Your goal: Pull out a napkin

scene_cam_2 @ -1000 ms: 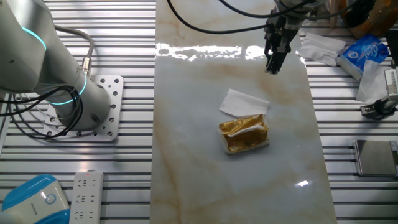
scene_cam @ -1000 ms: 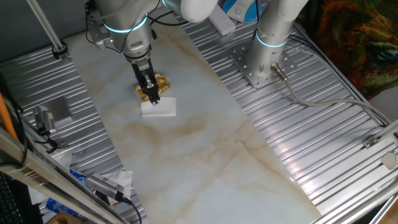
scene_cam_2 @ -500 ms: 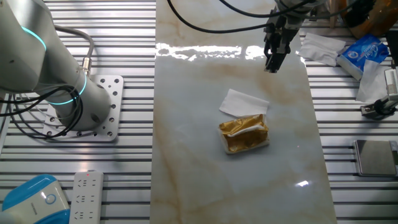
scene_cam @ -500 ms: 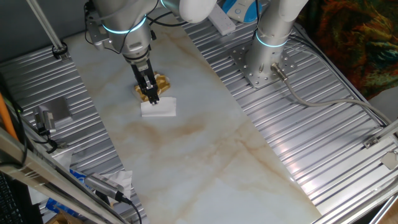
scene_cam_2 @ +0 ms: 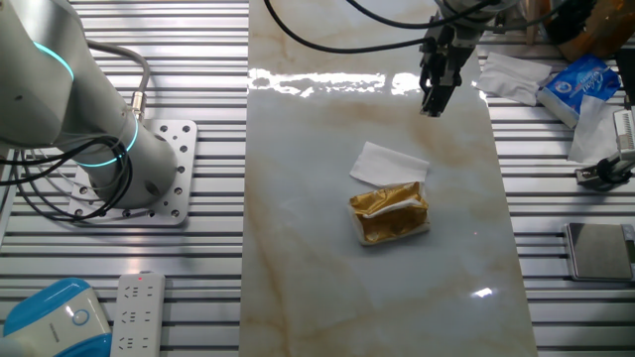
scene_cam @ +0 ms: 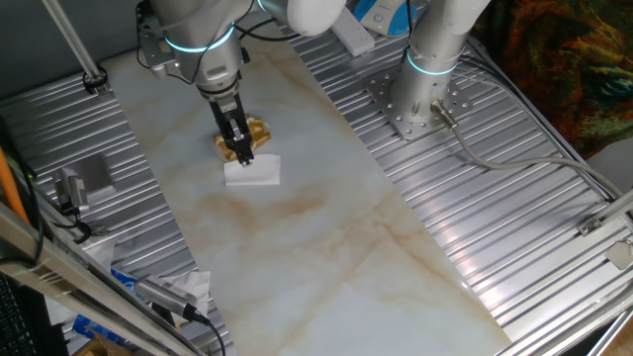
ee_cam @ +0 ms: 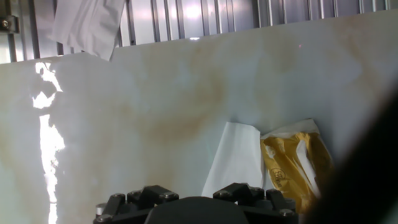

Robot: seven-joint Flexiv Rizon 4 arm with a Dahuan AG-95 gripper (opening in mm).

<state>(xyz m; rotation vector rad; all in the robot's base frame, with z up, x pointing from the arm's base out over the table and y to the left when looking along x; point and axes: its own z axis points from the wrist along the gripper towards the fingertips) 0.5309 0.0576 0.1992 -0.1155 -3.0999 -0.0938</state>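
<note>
My tool (scene_cam_2: 434, 102), empty with its fingers close together, has barely moved over the last second and hangs well above the worktop (scene_cam_2: 317, 268), the napkin (scene_cam_2: 388, 163) already drawn out and lying flat against the gold packet (scene_cam_2: 391, 213), suggesting the pull is finished.

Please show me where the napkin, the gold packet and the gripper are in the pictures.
napkin (scene_cam_2: 387, 162), the other fixed view, middle of the white sheet.
gold packet (scene_cam_2: 390, 213), the other fixed view, centre of its wrinkled face.
gripper (scene_cam_2: 435, 99), the other fixed view, tip of the jaws above the table.
</note>
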